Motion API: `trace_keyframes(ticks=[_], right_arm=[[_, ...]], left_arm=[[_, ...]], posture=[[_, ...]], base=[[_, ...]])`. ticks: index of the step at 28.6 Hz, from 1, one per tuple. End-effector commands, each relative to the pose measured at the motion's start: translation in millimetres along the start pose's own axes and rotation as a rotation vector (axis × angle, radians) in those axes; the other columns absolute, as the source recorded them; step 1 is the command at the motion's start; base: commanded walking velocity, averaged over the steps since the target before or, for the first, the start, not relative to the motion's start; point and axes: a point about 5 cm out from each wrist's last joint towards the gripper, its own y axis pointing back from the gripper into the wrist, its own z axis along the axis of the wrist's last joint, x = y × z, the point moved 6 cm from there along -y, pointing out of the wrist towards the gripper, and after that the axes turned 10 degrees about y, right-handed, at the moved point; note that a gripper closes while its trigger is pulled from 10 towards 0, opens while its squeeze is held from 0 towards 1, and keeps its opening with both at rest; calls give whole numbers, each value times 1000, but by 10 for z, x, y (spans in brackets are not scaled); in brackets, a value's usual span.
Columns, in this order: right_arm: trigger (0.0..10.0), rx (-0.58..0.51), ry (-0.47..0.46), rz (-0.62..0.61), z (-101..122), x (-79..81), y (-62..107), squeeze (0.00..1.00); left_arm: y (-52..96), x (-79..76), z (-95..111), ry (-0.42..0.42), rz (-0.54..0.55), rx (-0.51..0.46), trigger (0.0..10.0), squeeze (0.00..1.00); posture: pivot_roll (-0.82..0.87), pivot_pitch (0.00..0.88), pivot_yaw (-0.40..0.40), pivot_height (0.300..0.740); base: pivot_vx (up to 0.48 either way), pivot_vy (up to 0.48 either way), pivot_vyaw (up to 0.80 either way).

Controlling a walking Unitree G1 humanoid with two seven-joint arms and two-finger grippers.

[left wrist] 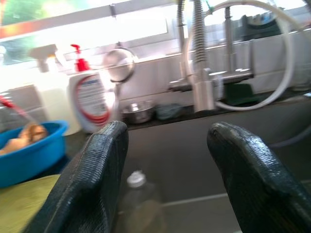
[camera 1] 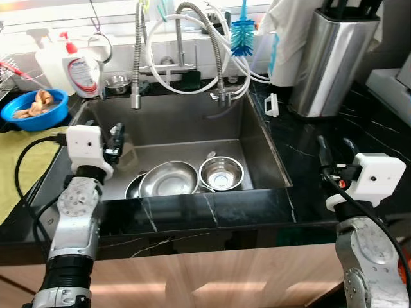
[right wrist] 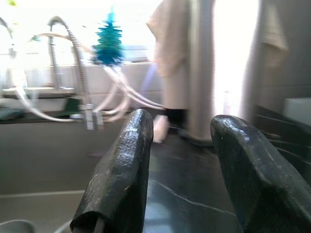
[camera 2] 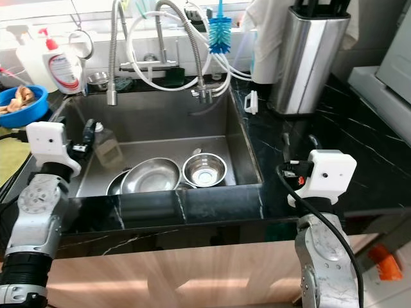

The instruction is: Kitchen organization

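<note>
A steel sink (camera 1: 173, 125) is set in a black marble counter (camera 1: 302, 147). In its basin lie a large steel bowl (camera 1: 168, 179), a smaller steel bowl (camera 1: 221, 173) and a clear plastic bottle (camera 2: 108, 147) standing near the left wall. My left gripper (camera 1: 119, 138) hovers over the sink's left edge, open and empty. In the left wrist view the bottle (left wrist: 138, 204) sits low between the left gripper's (left wrist: 167, 160) fingers, further off. My right gripper (camera 1: 335, 151) is open above the counter to the right of the sink, holding nothing, as the right wrist view (right wrist: 180, 165) also shows.
Spring faucets (camera 1: 138, 58) and white hoses arch over the sink's back. A soap bottle (camera 1: 82, 70) and a blue bowl (camera 1: 35, 108) sit at the back left, beside a yellow-green cloth (camera 1: 19, 167). A steel knife block (camera 1: 331, 61) stands at the back right, near a blue brush (camera 1: 243, 32).
</note>
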Motion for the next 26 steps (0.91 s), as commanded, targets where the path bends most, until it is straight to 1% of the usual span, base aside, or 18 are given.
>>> trace_keyframes(ticks=[1,7,13,18,24,26], right_arm=[[10000,-11,1,5,25,27,-23,0],[10000,-19,6,11,38,39,-42,0],[10000,-25,6,17,58,60,-68,0],[10000,-27,11,16,61,45,-77,0],[10000,-29,16,14,68,35,-77,0],[10000,-29,17,14,68,34,-77,0]], left_arm=[[21,33,78,-40,4,-36,10000,0],[1,53,113,-32,15,-43,10000,0],[16,36,100,-27,17,-39,10000,0],[10,42,104,-27,20,-41,10000,0],[12,-14,105,-17,-2,-42,10000,0],[14,-21,101,-12,-3,-41,10000,0]], posture=[[-66,0,42,740],[-57,0,40,740],[-57,0,35,740],[-57,0,35,740],[-60,0,39,740],[-59,0,38,740]], base=[[0,0,800],[0,0,800],[0,0,800],[0,0,800],[0,0,800],[0,247,800]])
